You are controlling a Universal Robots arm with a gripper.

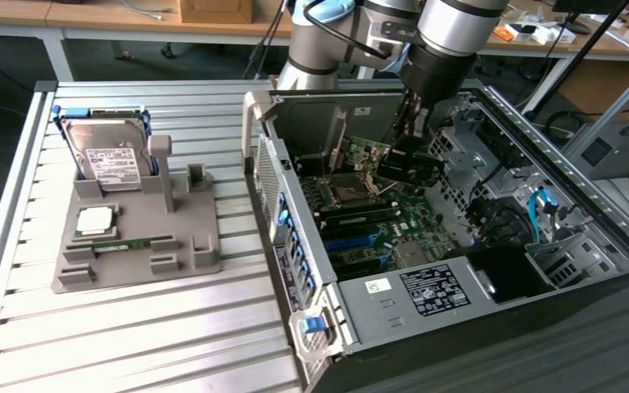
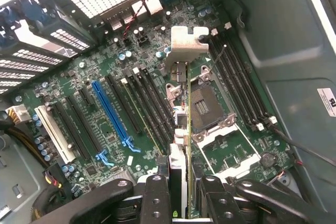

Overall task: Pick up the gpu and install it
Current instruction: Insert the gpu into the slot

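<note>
Card held over the middle of the green motherboard [image 2: 105,93], inside the open grey metal computer case [image 1: 424,295].
Thin flat dark gpu card with silver bracket [image 2: 182,129]: judged light, stiff, fragile; best gripped on its bare upper edge. Black two-finger gripper [image 2: 184,203] is part-closed, pinching that edge.

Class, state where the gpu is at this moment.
In the wrist view the gpu is held edge-on in the hand, over the motherboard and beside the CPU socket.

gpu [image 2: 181,129], edge-on, silver bracket; above motherboard
</note>
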